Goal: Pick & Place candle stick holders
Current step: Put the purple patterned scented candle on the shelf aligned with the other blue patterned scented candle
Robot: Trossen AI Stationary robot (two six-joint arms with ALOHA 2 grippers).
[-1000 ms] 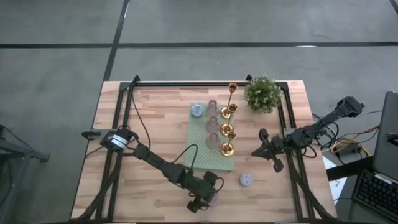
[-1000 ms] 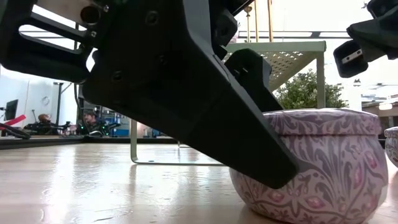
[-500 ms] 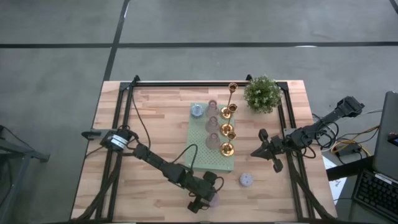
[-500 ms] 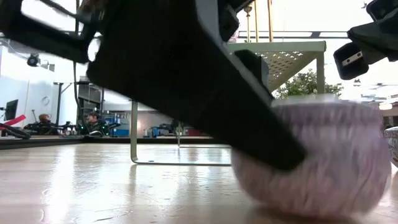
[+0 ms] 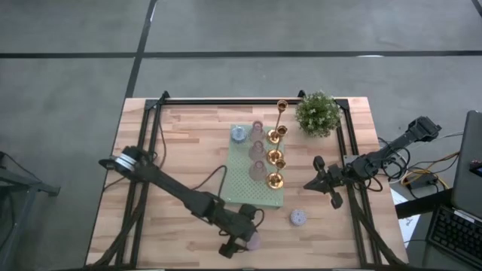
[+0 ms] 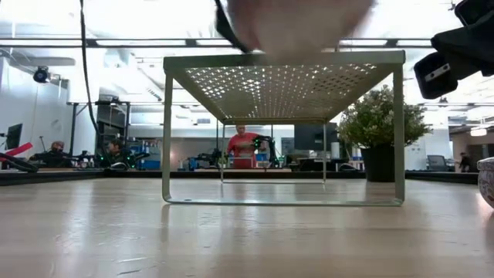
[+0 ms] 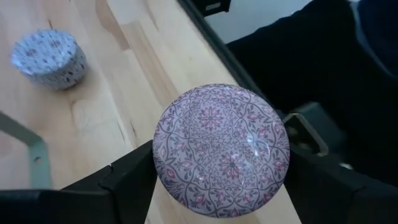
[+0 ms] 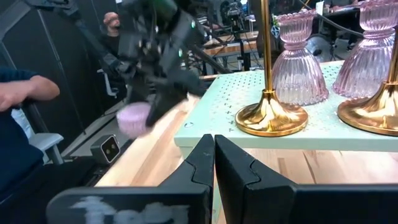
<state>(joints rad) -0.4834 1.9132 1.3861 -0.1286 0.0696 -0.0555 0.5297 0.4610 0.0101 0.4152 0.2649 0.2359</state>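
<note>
My left gripper (image 5: 245, 242) hangs over the table's near edge, shut on a round pink-and-lavender patterned candle stick holder (image 7: 221, 152). That holder shows blurred at the top of the low view (image 6: 297, 23). My right gripper (image 5: 325, 183) waits shut beside the table's right rail. A blue-grey patterned holder (image 5: 298, 218) rests with its base on the wood. Gold holders (image 5: 275, 179), one of them tall (image 5: 281, 105), and pink glass holders (image 5: 257, 172) stand on the pale green perforated stand (image 5: 245, 188). My left gripper pinches the round holder by opposite sides of its wall (image 7: 163, 163), one finger (image 7: 134, 177) on each side. The fingers come slanting down from the table's left. The holder is lifted clear of the table, its patterned domed top facing up.
A green potted plant (image 5: 317, 113) stands at the far right corner. The perforated stand is raised on thin legs (image 6: 166, 135). Black rails (image 5: 154, 143) run along both sides of the table. Bare wood lies left of the stand. People are in the room beyond (image 6: 243, 147).
My left gripper has risen, and the patterned holder has gone up with it. The holder stood on the table near the front edge and now hangs clear of it, almost out of the top of the low view. The gripper has also drawn slightly toward the table's left.
</note>
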